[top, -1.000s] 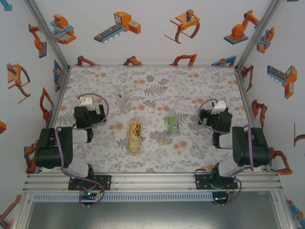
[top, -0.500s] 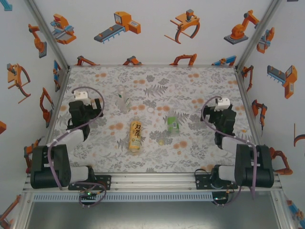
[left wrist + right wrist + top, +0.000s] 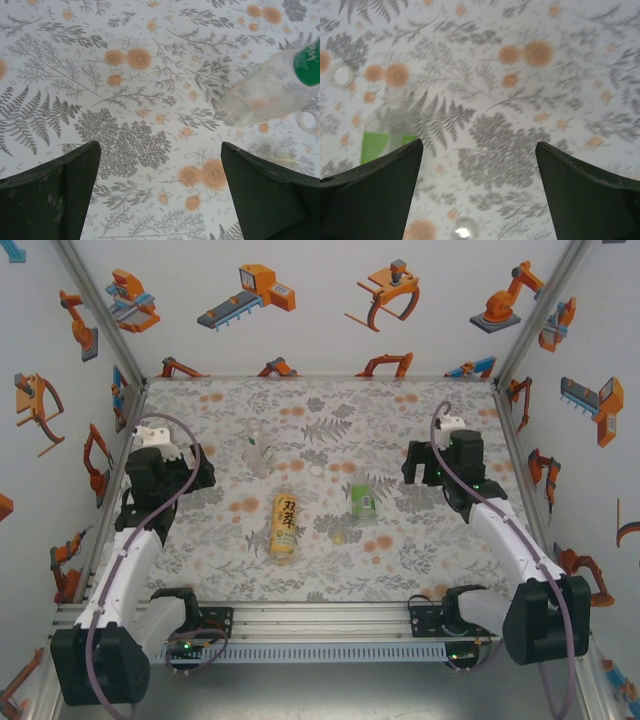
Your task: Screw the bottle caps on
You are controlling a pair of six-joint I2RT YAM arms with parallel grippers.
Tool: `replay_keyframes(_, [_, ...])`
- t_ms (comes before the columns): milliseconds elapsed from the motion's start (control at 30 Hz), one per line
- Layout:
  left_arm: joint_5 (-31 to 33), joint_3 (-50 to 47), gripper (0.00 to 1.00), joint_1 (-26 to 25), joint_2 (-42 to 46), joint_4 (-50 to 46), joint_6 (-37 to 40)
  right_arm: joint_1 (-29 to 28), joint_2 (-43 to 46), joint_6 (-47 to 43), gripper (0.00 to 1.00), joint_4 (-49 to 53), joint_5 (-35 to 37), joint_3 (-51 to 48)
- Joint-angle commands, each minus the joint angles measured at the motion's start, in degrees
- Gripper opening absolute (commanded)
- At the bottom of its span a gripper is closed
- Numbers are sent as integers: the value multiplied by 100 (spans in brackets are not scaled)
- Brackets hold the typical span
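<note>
Plainly, the bottle caps lay loose mid-desk among the bottles, the amber bottle on its side. The left hand and the right hand flanked them, both spread and empty, likely poised to pick one each.

- Clear bottle runs off the left wrist view's right edge.
- Green bottle smeared by blur, lower half hidden.
- Caps too small overhead to tell colours.
</note>
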State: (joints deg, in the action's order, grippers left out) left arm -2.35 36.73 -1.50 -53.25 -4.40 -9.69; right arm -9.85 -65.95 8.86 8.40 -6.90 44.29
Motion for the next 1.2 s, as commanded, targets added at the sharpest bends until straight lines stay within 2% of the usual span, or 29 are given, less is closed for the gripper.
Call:
replay_keyframes(0, [-266,403,97,-43,147,-1037,-259,-586,-208,665,81,1383,404,509])
replay_keyframes(200, [-136,525,97,-206,179,-1270,-263,-1378,-1048,1508,75,2349,715,1440])
replay_keyframes(333, [-65,447,97,-269,197,-1129,-396,-1597,-1757,1895,70,2944,860,2102])
replay_keyframes(467, [-3,398,97,-346,200,-1063,-541,-1754,-2348,1945,69,3359,832,2704])
replay_keyframes(833, [275,455,97,-606,437,-1319,-492,-2055,-3549,2058,69,3598,578,3689])
replay_keyframes(1167, [336,686,97,-813,531,-1789,107,-2166,-4396,2120,69,3566,564,4037])
